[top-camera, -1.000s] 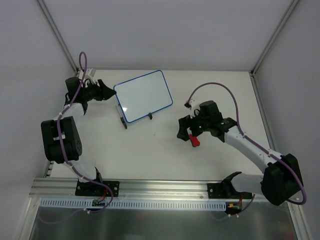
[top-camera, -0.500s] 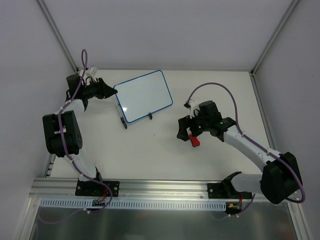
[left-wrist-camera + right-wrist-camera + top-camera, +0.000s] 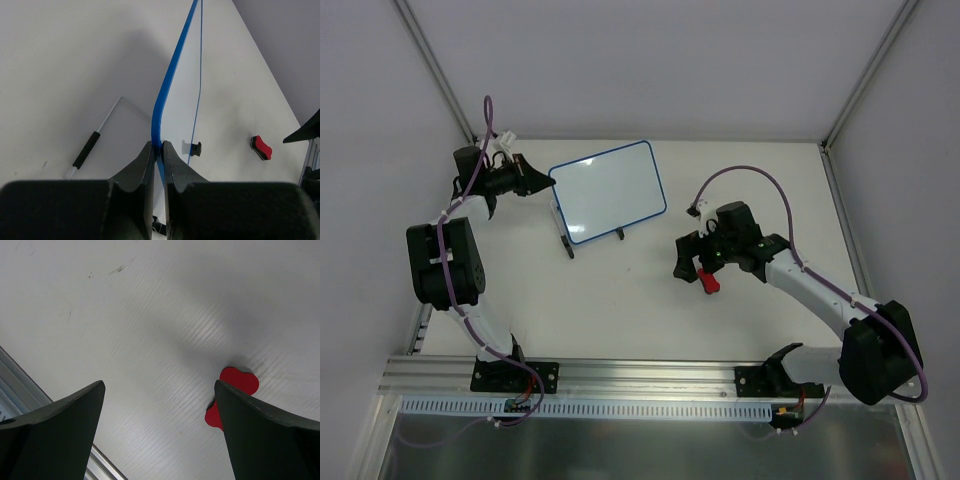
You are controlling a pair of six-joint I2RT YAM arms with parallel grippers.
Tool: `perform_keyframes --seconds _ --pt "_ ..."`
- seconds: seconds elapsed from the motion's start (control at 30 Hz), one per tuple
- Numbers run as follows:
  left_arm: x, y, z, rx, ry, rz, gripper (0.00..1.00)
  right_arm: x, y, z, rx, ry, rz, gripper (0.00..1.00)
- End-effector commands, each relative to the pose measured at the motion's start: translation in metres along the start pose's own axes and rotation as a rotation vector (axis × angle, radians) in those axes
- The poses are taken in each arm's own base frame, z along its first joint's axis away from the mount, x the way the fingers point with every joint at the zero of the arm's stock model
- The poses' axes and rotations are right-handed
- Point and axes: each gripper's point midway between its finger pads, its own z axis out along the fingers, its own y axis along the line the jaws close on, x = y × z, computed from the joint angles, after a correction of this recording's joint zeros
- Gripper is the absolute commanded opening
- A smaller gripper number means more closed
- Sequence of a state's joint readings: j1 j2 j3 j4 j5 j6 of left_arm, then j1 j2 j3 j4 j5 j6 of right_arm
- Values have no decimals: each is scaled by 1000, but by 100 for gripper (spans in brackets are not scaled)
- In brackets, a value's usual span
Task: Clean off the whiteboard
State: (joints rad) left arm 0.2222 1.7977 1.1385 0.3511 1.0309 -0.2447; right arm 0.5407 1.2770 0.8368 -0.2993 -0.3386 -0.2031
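The whiteboard, white with a thin blue rim, stands tilted on black feet at the back left of the table. My left gripper is shut on its left edge. In the left wrist view both fingers pinch the blue rim at my left gripper. The red bone-shaped eraser lies on the table right of centre. My right gripper hovers open just left of it. In the right wrist view the eraser lies beside the right finger of my right gripper, with bare table between the jaws.
A thin wire leg with a black sleeve and a small black clip foot prop the board. An aluminium rail runs along the near edge. Enclosure walls close the table at left, back and right.
My left gripper has closed from partly open onto the whiteboard's left rim, and the board has shifted slightly. The right arm and the eraser have not moved.
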Motion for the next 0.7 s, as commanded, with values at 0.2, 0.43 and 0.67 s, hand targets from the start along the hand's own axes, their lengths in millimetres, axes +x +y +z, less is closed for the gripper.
perform_keyframes --seconds 0.2,0.43,0.67 --pt "-27 0 -12 10 -54 111 0 -14 5 -1 -21 -27 -35 97" --pt "-39 0 -28 -1 -82 135 0 -12 4 1 -21 -21 -41 96" --pt "-36 3 -38 -8 -86 149 0 -13 4 2 -25 -19 -46 96"
